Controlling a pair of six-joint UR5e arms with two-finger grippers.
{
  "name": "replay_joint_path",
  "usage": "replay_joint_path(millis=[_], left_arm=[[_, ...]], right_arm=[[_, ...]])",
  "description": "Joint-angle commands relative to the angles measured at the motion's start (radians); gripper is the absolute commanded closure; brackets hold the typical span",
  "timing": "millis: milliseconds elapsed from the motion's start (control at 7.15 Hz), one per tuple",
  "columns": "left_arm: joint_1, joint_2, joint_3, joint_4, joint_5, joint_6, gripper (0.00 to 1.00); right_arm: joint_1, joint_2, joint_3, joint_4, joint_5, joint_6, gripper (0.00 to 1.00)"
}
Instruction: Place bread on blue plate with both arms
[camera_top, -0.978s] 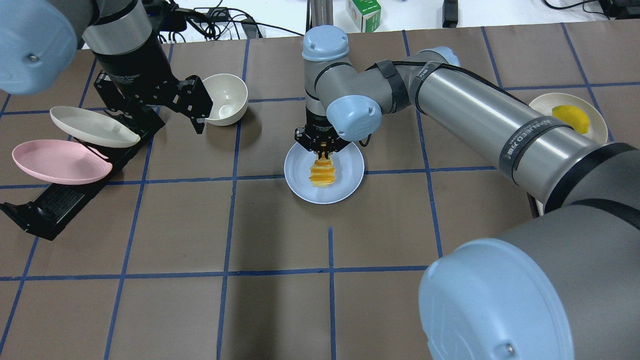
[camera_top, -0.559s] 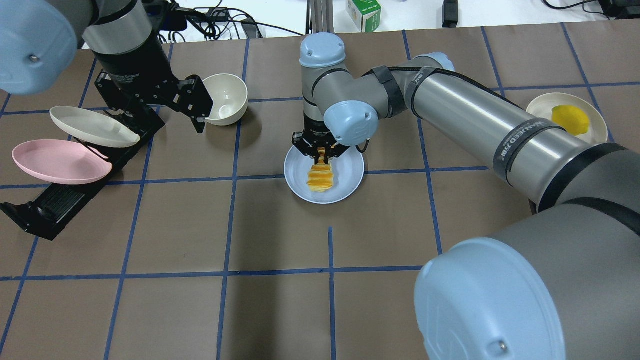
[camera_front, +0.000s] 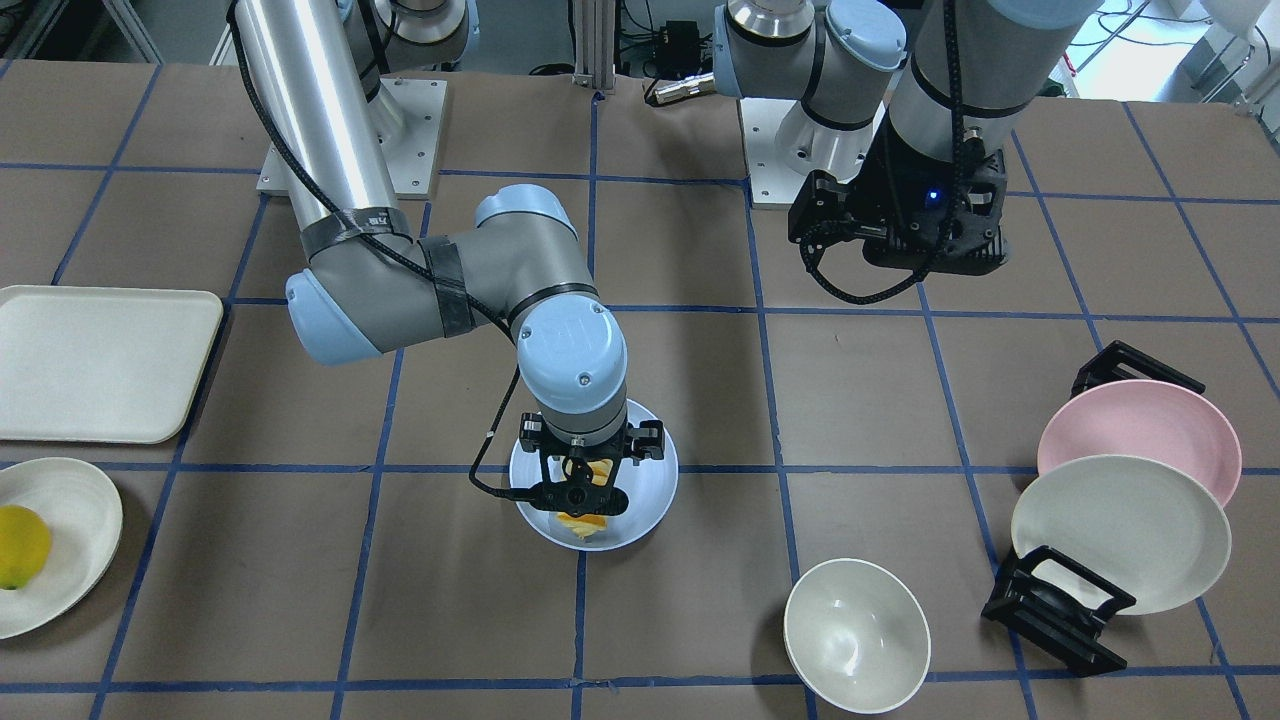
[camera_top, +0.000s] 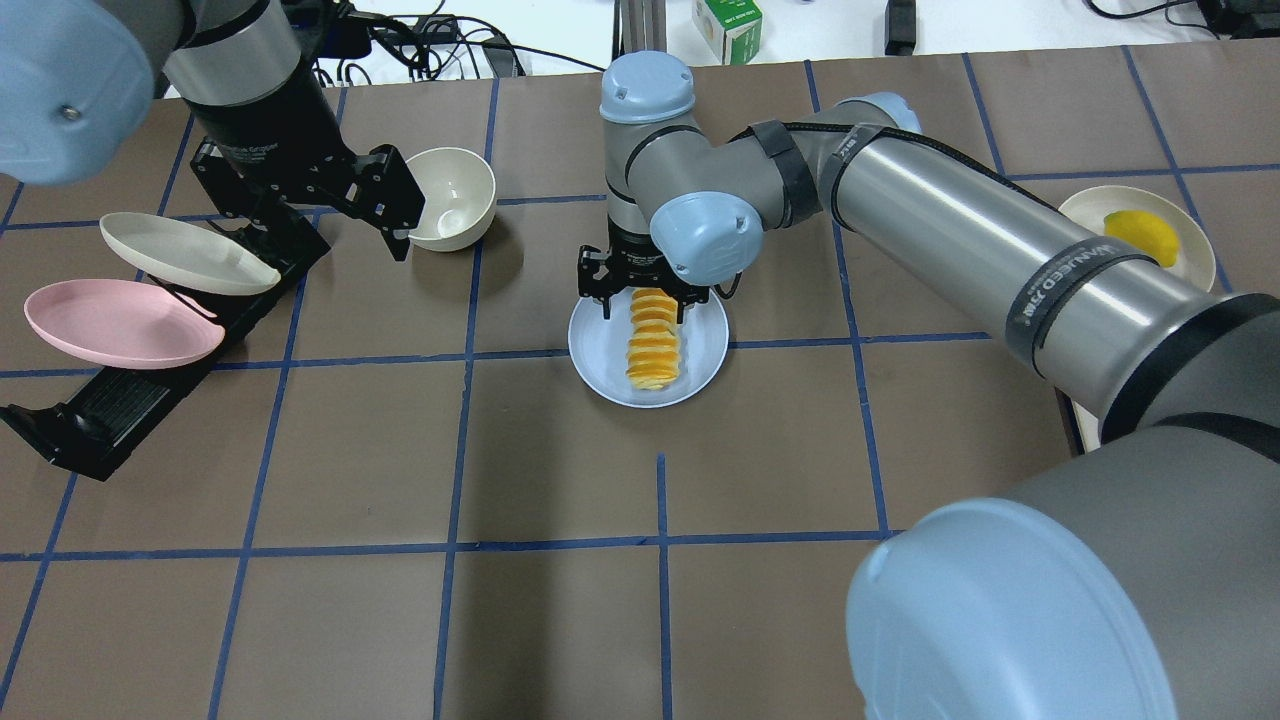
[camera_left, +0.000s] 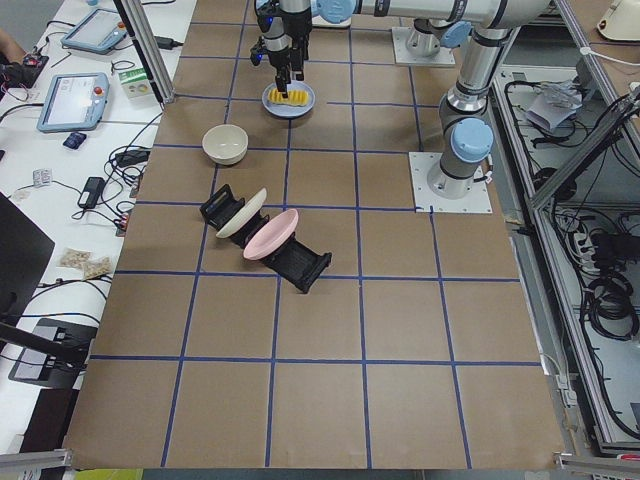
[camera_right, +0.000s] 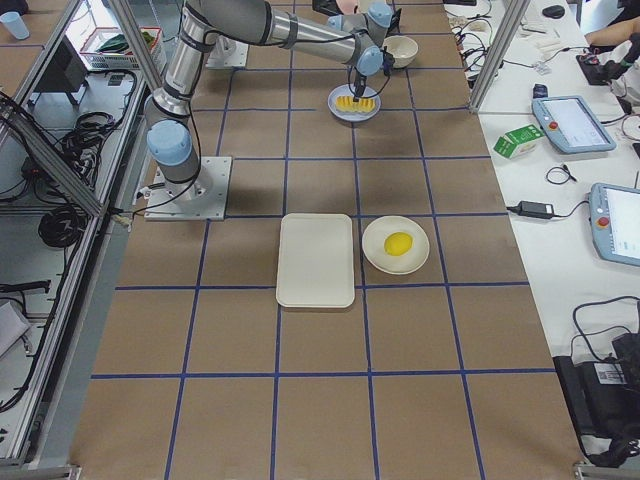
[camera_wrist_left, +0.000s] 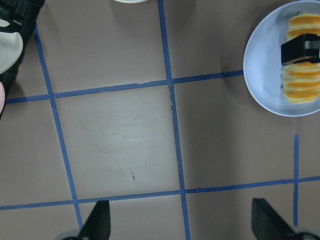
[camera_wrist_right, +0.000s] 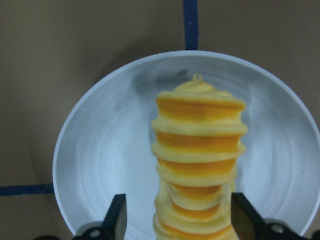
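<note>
The bread lies flat along the blue plate at the middle of the table. My right gripper is open, and its fingers stand on either side of the loaf's far end with a small gap to it. In the right wrist view the bread runs out from between the jaws across the plate. My left gripper is open and empty, hanging above the table to the left, beside the white bowl. Its wrist view shows the plate and the bread at the upper right.
A white bowl stands left of the blue plate. A black rack holds a cream plate and a pink plate at the far left. A cream plate with a yellow fruit and a cream tray are on the right.
The right gripper was shut on the tilted bread's upper end. It has now opened, and the bread lies flat and full length on the blue plate. The left arm barely moved.
</note>
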Motion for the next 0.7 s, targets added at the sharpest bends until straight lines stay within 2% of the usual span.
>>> replay_joint_path(millis=[0, 280, 559], left_arm=[[-0.001, -0.005, 0.0, 0.023, -0.002, 0.006, 0.0], [-0.001, -0.01, -0.003, 0.077, -0.057, 0.029, 0.01], [-0.001, 0.001, -0.001, 0.126, -0.057, 0.011, 0.0]], right_arm=[[-0.019, -0.08, 0.001, 0.076, -0.002, -0.001, 0.0], [-0.042, -0.151, -0.005, 0.108, 0.001, 0.0, 0.0], [-0.121, -0.298, 0.004, 0.164, -0.013, -0.006, 0.0]])
